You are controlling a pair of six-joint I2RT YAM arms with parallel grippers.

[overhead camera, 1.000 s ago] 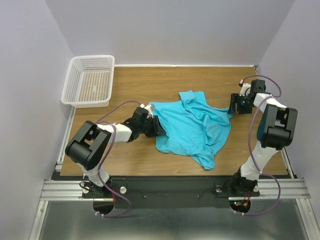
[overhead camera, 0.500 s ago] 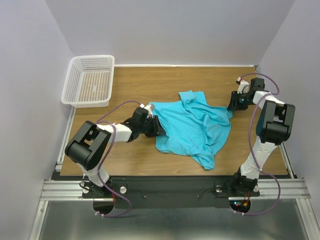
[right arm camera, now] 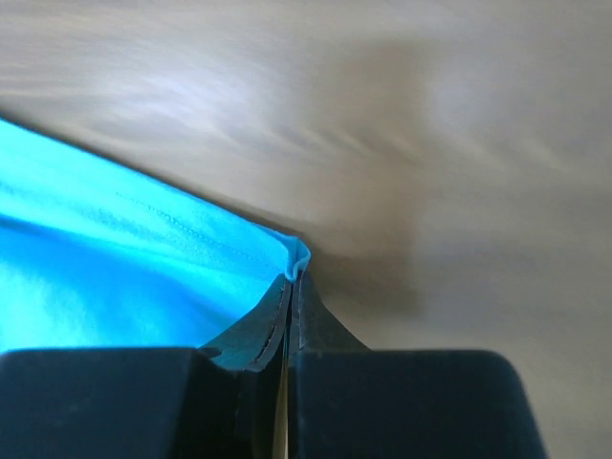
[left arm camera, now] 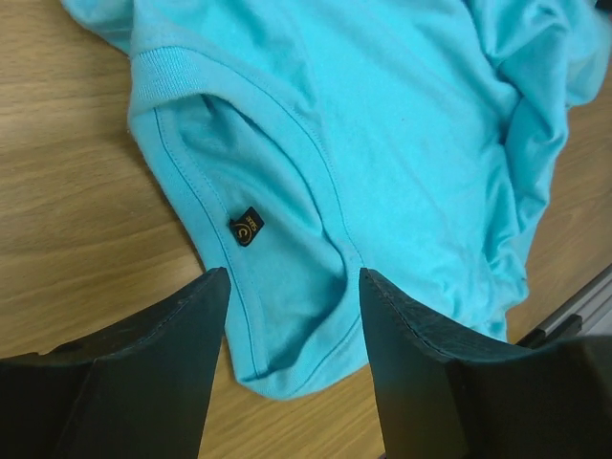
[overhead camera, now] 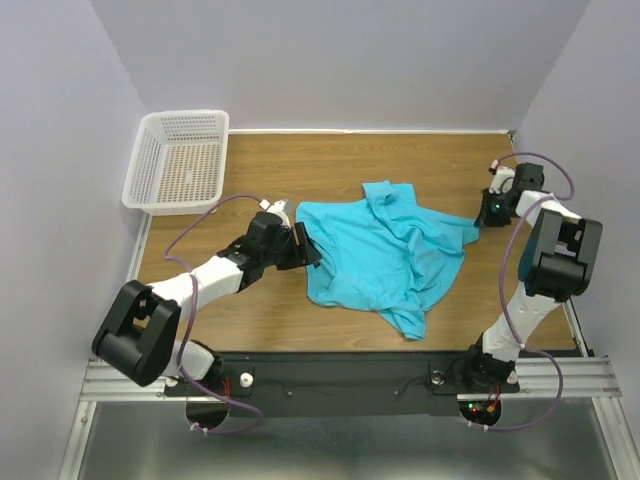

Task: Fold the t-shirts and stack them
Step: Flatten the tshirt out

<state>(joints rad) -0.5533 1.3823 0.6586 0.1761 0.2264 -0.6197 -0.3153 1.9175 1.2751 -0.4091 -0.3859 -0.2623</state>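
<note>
My right claw [right arm camera: 290, 283] has just changed most. A second ago it stood open beside the shirt [overhead camera: 385, 250]. Now its jaws are pressed together on a hemmed corner of the cloth, and the fold pokes out right at their tips. From above, that right claw [overhead camera: 490, 211] has drawn the corner out toward itself, so the shirt's near edge is tauter on that side than before.

My left claw [left arm camera: 292, 279] has gone the other way. Its jaws stand wide and hold nothing. The neck opening with its dark label [left arm camera: 247, 227] lies flat on the tabletop [overhead camera: 300, 170], just ahead of the tips and partly between them. The left arm has also risen a little higher over the table.

The shirt lies rumpled between the two claws, with one sleeve trailing toward me. The basket [overhead camera: 178, 160] sits well off beyond the left claw [overhead camera: 303, 248].

I judge we're still spreading, not folding. One side is gripped and the other has been let go, so I'd need a fresh hold at the neck or shoulder before pulling it flat. If I pull with the right alone, the whole shirt may just slide.
</note>
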